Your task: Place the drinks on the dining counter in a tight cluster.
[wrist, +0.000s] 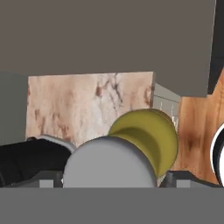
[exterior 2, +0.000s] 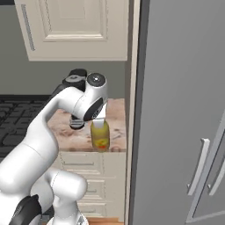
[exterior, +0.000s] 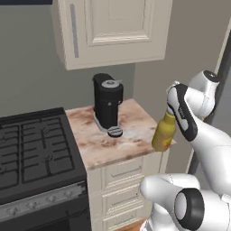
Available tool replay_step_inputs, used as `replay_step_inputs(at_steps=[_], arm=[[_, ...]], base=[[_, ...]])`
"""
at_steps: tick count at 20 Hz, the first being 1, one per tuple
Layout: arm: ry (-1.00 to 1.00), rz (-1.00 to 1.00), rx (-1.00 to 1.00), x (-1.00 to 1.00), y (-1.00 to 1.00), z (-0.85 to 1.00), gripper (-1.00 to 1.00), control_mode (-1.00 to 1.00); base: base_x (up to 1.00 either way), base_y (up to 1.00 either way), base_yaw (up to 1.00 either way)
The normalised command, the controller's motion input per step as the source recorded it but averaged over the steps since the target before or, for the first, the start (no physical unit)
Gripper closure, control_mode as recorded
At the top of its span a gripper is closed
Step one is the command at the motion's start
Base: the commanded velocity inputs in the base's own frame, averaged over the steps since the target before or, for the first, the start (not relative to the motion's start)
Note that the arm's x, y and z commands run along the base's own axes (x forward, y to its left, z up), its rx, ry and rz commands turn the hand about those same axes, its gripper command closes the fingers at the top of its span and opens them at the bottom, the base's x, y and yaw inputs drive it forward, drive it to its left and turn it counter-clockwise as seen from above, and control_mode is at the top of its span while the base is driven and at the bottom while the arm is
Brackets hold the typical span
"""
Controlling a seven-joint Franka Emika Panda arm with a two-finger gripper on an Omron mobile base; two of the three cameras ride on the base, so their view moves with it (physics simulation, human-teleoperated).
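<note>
1. Hand view looks straight down on the yellow-amber bottle (wrist: 146, 135), its grey-white cap just ahead of the hand (wrist: 109, 186)
2. Bottle is held in the air at the front right corner of the small marble counter (exterior: 103, 140), near the coffee machine (exterior: 108, 103)
3. Hand hangs directly above it, jaws closed on its top, holding it

White Franka Panda arm (exterior: 205, 149), glossy and rounded, with dark joints.

Smooth white shells on every link, thick and tube-like, swelling into bulbous housings at the joints. Black bands wrapped around the elbow and wrist sections, one dark collar edged with fine pale lettering, too small to read. Round grey caps with dark centres set into the joint ends (exterior 2: 96, 80). Soft highlights across the plastic casing. No loose cables or screws visible on the outer surface.
</note>
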Motion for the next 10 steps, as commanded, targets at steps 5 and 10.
replay_step_inputs(at_steps=[5, 10], arm=[[0.00, 0.00, 0.00, 0.00, 0.00, 0.00, 1.00, 1.00], [0.00, 0.00, 0.00, 0.00, 0.00, 0.00, 1.00, 1.00]], base=[[-0.65, 0.20, 0.00], [-0.70, 0.20, -0.02]])
